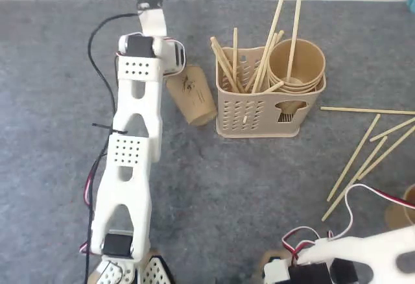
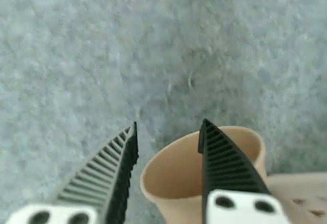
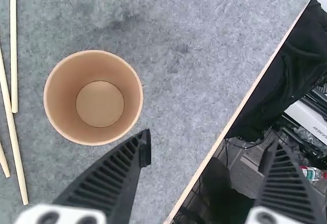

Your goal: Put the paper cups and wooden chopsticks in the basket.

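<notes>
A tan paper cup (image 1: 192, 93) lies tilted on the grey mat just left of the basket (image 1: 259, 118). My left gripper (image 2: 168, 137) is open at its mouth, with one finger (image 2: 217, 155) inside the rim (image 2: 168, 170) and the other (image 2: 120, 165) outside. The basket holds stacked cups (image 1: 296, 63) and several wooden chopsticks (image 1: 269, 34). My right gripper (image 3: 207, 147) is open wide beside an upright cup (image 3: 93, 97) near the table edge. Loose chopsticks (image 1: 355, 156) lie right of the basket.
The left arm (image 1: 133, 148) stretches from the near edge up to the tilted cup. The table edge (image 3: 245, 106) runs close to the right gripper, with dark gear beyond it. More chopsticks (image 3: 11, 132) lie beside the upright cup.
</notes>
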Controlling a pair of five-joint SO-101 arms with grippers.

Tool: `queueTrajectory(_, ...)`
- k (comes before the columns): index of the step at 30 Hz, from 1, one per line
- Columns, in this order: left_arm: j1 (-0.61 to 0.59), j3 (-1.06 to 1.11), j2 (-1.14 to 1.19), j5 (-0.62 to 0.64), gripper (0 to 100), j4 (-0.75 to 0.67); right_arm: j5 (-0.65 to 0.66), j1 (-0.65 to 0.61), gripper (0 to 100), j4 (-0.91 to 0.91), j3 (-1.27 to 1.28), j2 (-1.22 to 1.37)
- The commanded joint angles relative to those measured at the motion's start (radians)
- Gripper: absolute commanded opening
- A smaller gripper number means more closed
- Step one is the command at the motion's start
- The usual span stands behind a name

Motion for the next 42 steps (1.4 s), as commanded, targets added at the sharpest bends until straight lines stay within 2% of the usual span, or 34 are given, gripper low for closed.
queueTrajectory(1, 0.011, -0.056, -0.038, -0.011, 18, 0.069, 0.014, 0.002, 34.0, -0.015, -0.005, -0.033)
queueTrajectory(6, -0.017, 0.033, -0.132, -0.021, 18, 0.071, 0.015, 0.004, 34.0, -0.022, -0.005, -0.033)
queueTrajectory(16, 0.118, 0.757, -0.54, -0.164, 18, 0.066, 0.012, -0.005, 34.0, -0.024, -0.005, -0.033)
queueTrajectory(28, 0.15, 1.346, -0.999, -0.215, 18, 0.066, 0.014, -0.005, 34.0, -0.024, -0.006, -0.033)
queueTrajectory(33, 0.187, 1.52, -1.197, -0.23, 18, 0.066, 0.011, -0.005, 34.0, -0.024, -0.006, -0.033)
queueTrajectory(36, 0.249, 1.618, -1.343, -0.244, 18, 0.066, 0.009, -0.005, 34.0, -0.024, -0.006, -0.033)
queueTrajectory(42, 0.302, 1.682, -1.594, -0.244, 19, 0.063, 0.006, -0.008, 34.0, -0.01, -0.046, -0.033)
